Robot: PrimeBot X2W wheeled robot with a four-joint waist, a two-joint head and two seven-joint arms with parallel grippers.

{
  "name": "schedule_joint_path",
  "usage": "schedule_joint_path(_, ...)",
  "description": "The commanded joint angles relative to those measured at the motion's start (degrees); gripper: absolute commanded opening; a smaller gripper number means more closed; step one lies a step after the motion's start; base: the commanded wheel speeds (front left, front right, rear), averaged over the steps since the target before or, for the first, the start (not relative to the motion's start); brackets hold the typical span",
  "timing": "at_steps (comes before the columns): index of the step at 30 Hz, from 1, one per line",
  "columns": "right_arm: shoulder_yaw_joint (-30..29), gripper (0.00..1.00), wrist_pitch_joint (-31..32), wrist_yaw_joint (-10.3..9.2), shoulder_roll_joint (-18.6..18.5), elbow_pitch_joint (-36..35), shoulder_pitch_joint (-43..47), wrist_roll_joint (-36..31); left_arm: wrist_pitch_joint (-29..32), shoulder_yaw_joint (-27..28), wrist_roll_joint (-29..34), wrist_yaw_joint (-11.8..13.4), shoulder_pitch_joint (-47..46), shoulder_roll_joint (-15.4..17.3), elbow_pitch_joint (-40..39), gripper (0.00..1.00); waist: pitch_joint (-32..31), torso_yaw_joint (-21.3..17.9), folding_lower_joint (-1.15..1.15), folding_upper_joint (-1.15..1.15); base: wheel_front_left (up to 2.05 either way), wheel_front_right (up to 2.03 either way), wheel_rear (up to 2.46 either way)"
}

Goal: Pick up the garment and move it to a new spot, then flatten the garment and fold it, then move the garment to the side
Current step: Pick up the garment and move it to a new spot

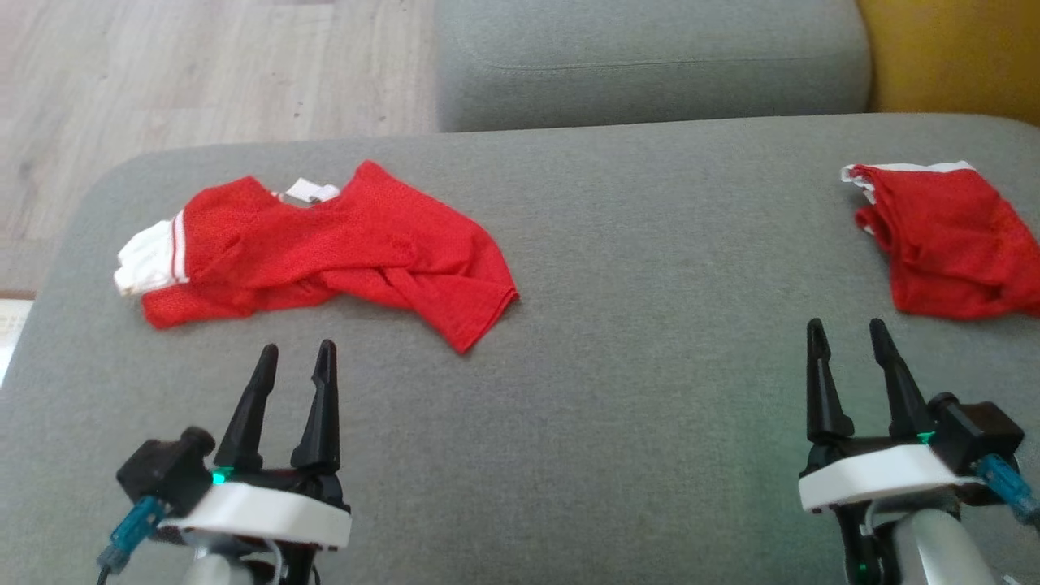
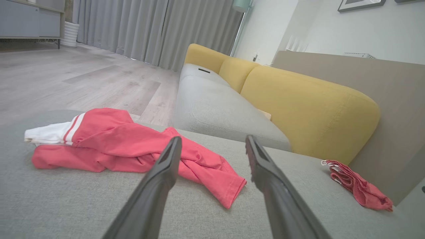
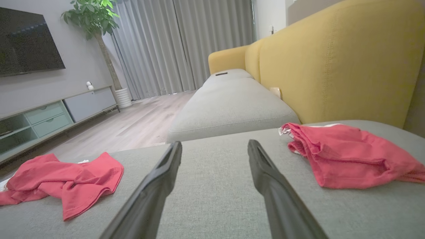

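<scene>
Above the grey cushion [image 1: 617,390], the left gripper [image 1: 297,348] and right gripper [image 1: 847,325] hang spread and empty. The crumpled red garment [image 1: 341,252] lies just beyond the left one, and a second red cloth [image 1: 951,244] beyond the right. The right wrist view adds a television [image 3: 26,43] and a plant [image 3: 94,16]; the left wrist view adds a framed picture [image 2: 360,5].

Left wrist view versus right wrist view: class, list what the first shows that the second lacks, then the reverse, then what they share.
Left wrist view, not the right: a dark-framed wall picture. Right wrist view, not the left: a black wall-mounted television and a leafy green potted plant. Shared: the crumpled red garment with a white sleeve, a smaller bunched red cloth, the grey fabric cushion, the yellow sofa backrest and grey curtains.
</scene>
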Motion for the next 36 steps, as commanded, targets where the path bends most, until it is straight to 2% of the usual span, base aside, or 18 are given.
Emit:
schedule_joint_path(1,2.0,1.00,-0.8,-0.05,-0.1,-1.6,-1.7,0.4,-0.3,1.8,-0.4,-0.3,-2.5,0.4,-1.7,1.00,0.1,1.3,0.00,0.00,0.00,0.00,0.00)
schedule_joint_path(20,8.3,1.00,-0.7,-0.05,-0.1,-0.1,-3.2,1.8,-0.3,5.3,0.7,-0.3,-4.7,0.4,-1.9,1.00,3.1,15.3,0.00,0.00,0.00,0.00,0.00)
schedule_joint_path(25,8.7,1.00,-0.7,-0.05,-0.1,0.0,-4.2,1.4,-0.3,6.7,1.2,-0.3,-5.8,0.4,-1.7,1.00,4.5,15.9,0.00,0.00,0.00,0.00,0.00)
schedule_joint_path(30,8.1,1.00,0.5,-0.05,-0.1,-1.2,-6.0,1.0,-0.3,8.2,2.8,-0.3,-9.5,0.4,-0.4,1.00,8.0,14.8,0.00,0.00,0.00,0.00,0.00)
schedule_joint_path(33,7.6,1.00,1.8,-0.05,-0.2,-3.2,-7.6,-0.2,-0.3,7.2,3.7,-0.3,-13.9,2.5,2.5,1.00,11.2,13.5,0.00,0.00,0.00,0.00,0.00)
schedule_joint_path(36,6.6,1.00,3.0,-0.05,-0.6,-5.4,-9.0,-1.4,0.9,4.3,3.9,-0.3,-19.1,6.5,9.3,1.00,14.4,11.7,0.00,0.00,0.00,0.00,0.00)
